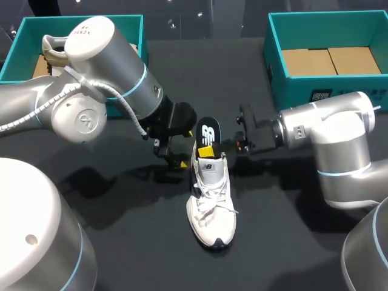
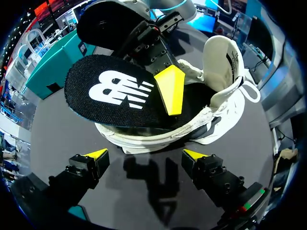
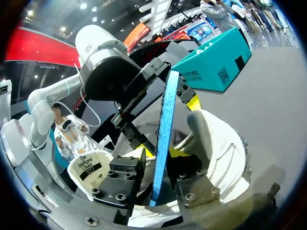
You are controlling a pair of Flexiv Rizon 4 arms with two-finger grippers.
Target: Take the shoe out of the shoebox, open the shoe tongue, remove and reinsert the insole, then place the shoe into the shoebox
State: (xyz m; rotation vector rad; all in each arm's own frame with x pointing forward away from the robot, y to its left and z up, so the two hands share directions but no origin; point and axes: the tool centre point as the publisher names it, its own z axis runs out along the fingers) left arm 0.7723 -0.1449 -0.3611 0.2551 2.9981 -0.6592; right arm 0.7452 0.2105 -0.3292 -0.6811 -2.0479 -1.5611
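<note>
A white shoe (image 1: pixel 212 203) stands on the dark table, toe toward me. Its black insole (image 1: pixel 207 130) with a white logo sticks up out of the heel opening. My right gripper (image 1: pixel 207 151) straddles the insole; in the right wrist view the insole (image 3: pixel 163 124) runs edge-on between that gripper's (image 3: pixel 160 153) fingers, which stand slightly apart, so it is open. In the left wrist view one yellow fingertip (image 2: pixel 170 88) lies on the insole (image 2: pixel 110 96). My left gripper (image 2: pixel 146 154) is wide open just to the left of the shoe's heel (image 2: pixel 158 139), holding nothing.
A teal shoebox (image 1: pixel 130 24) at the back left holds another shoe (image 1: pixel 54 51). A second teal box (image 1: pixel 276 66) at the back right holds cardboard. My left arm (image 1: pixel 97 91) spans the left half of the table.
</note>
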